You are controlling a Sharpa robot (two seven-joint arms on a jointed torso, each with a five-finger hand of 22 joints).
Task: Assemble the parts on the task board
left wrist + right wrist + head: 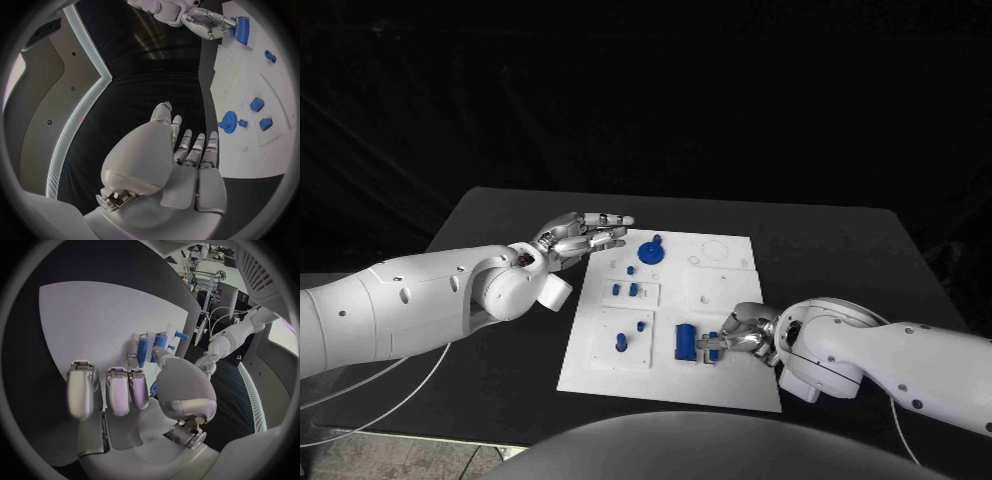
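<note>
Fingers (pixel 720 345) of the right hand (pixel 740 338) pinch at a blue block (pixel 687 342) low on the board (pixel 733 385), lower centre of frame; seating it looks like the step, needing a steady press. Left hand (pixel 581 236) hovers released, upper left.

Blue gear (pixel 651 250) just beside left hand (pixel 583 235); board centre unobstructed.

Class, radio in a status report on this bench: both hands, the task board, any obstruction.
Left hand open, at the task board far-left corner, holding nothing. Right hand at the tall blue block near the board's near edge; grip unclear. Blue gear standing free. No obstruction seen.
</note>
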